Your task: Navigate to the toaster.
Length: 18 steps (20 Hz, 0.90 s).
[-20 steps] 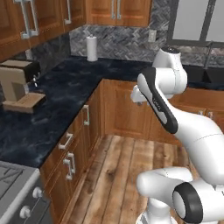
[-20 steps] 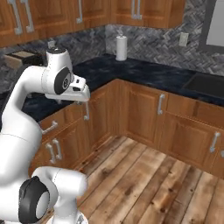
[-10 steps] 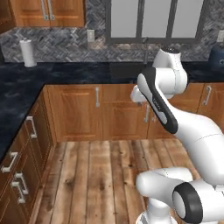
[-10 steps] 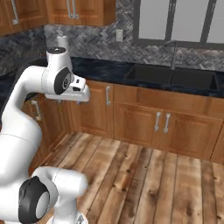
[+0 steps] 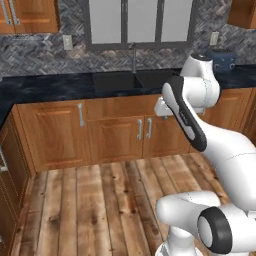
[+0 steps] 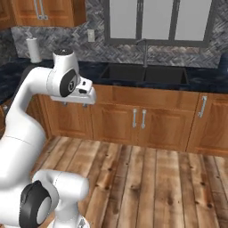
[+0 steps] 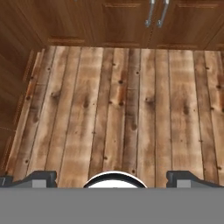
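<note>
— Where is the toaster [image 5: 223, 59]?

— On the dark countertop [image 5: 45, 86], at the far right of the left base view, well to the right of the sink [image 5: 134, 79]. It is a small navy-blue rounded box against the herringbone backsplash [image 5: 40, 54], just beside the arm's upper joint as that view frames it. A wall outlet [image 5: 214, 38] sits on the backsplash above it and a little to the left.

— And the sink itself?

— A black basin set into the countertop, with a slim faucet [image 5: 133, 55] rising at its back edge and a three-pane window [image 5: 140, 21] directly above it. Below the sink are wooden cabinet doors with paired silver handles [image 5: 144, 128]. In the right base view the sink sits right of centre, and a paper towel roll [image 6: 31, 49] stands on the countertop far to its left.

— What about the gripper?

— In the hand view the gripper [image 7: 112, 178] points down at the plank floor [image 7: 118, 109] in front of the sink cabinets. Its two dark fingertips [image 7: 31, 178] stand well apart at the bottom edge, so it is spread wide with nothing between them. In the right base view the hand hangs in the air, level with the cabinet tops and left of the sink.

— Anything else near the sink?

— An upper wooden cabinet [image 5: 27, 15] hangs on the wall to the left of the window, and a second outlet [image 5: 67, 42] is on the backsplash left of the sink.
</note>
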### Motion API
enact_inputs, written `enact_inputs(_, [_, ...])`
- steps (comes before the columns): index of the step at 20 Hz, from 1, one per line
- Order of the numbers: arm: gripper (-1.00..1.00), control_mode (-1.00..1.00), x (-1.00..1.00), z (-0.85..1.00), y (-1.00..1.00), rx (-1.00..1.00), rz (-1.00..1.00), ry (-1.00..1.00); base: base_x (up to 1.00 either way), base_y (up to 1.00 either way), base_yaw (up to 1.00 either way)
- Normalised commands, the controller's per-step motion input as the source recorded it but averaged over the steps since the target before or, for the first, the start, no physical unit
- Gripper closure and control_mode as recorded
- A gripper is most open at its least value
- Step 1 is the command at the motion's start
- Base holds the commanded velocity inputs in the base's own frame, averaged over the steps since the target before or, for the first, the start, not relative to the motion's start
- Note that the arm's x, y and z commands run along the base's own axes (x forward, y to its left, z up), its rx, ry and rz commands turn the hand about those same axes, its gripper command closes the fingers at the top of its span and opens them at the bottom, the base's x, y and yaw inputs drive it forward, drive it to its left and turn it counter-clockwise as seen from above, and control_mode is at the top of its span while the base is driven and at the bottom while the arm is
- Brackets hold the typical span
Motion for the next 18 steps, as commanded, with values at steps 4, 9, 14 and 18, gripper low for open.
enact_inputs(4, [-1.00, 1.00, 0.00, 0.00, 0.00, 0.00, 0.00, 0.00, 0.58, 0.06, 0.00])
enact_inputs(9, [-1.00, 1.00, 0.00, 0.00, 0.00, 0.00, 0.00, 0.00, 0.87, 0.03, -0.01])
enact_inputs(14, [-1.00, 1.00, 0.00, 0.00, 0.00, 0.00, 0.00, 0.00, 0.90, 0.04, -0.02])
enact_inputs(18, [-1.00, 1.00, 0.00, 0.00, 0.00, 0.00, 0.00, 0.00, 0.91, 0.02, -0.03])
